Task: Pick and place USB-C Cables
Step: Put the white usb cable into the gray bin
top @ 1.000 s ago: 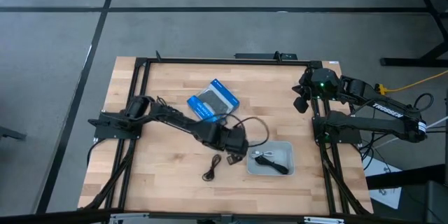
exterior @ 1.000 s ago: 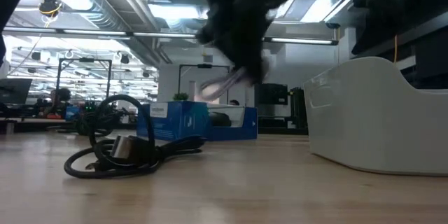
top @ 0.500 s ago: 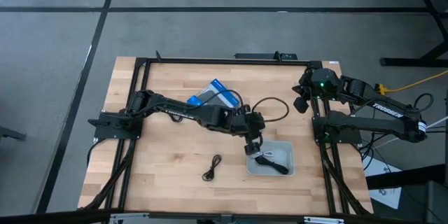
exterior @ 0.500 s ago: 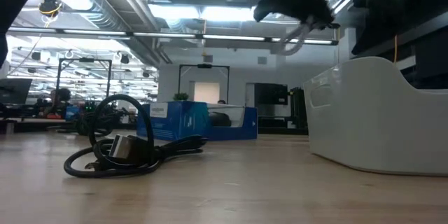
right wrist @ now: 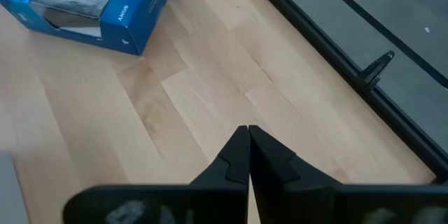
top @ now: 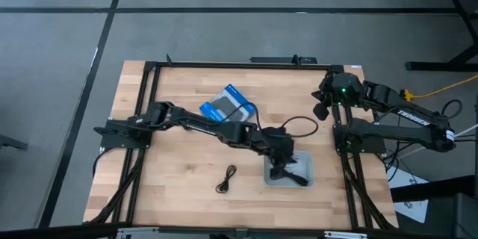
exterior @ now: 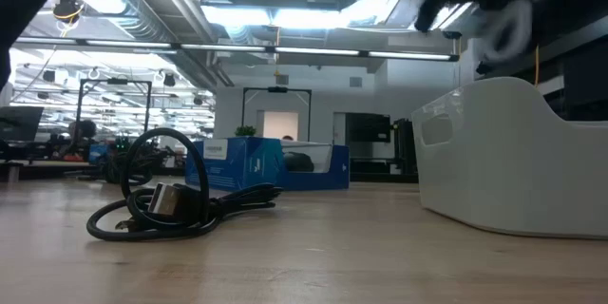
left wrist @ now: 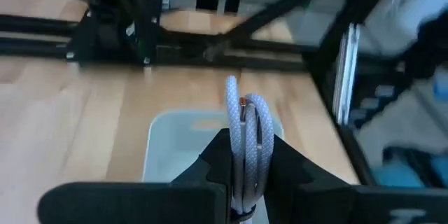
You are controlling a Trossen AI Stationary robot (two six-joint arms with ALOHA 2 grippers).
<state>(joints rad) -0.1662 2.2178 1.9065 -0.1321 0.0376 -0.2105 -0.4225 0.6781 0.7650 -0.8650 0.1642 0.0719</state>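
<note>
My left gripper (top: 282,166) hovers over the grey tray (top: 305,163) and is shut on a whitish-silver cable bundle (left wrist: 245,129); the low view shows that bundle as a pale blur (exterior: 503,33) above the tray's wall (exterior: 513,152). A black cable (top: 299,180) lies inside the tray. Another coiled black cable (top: 226,178) rests flat on the wood left of the tray and appears in the low view (exterior: 161,209) too. My right gripper (right wrist: 247,133) is shut on nothing and waits near the table's far right corner (top: 321,110). My left gripper pinches the whitish-silver bundle between its two fingers (left wrist: 215,159). The looped strands (left wrist: 246,119) stick out past the fingertips. The bundle is lifted clear above the tray. Which end of the bundle is held is hidden by the fingers.
A blue-and-black flat box (top: 228,107) lies on the far middle of the table; I also see it in the low view (exterior: 256,163) and the right wrist view (right wrist: 91,3). A black frame (top: 239,64) runs around the table. Bare wood (top: 172,172) stretches left of the loose black cable.
My left gripper has swung toward the table's right, from beside the loose black cable to above the tray, carrying the whitish-silver bundle lifted clear the whole way. The black cables and the box have stayed put.
</note>
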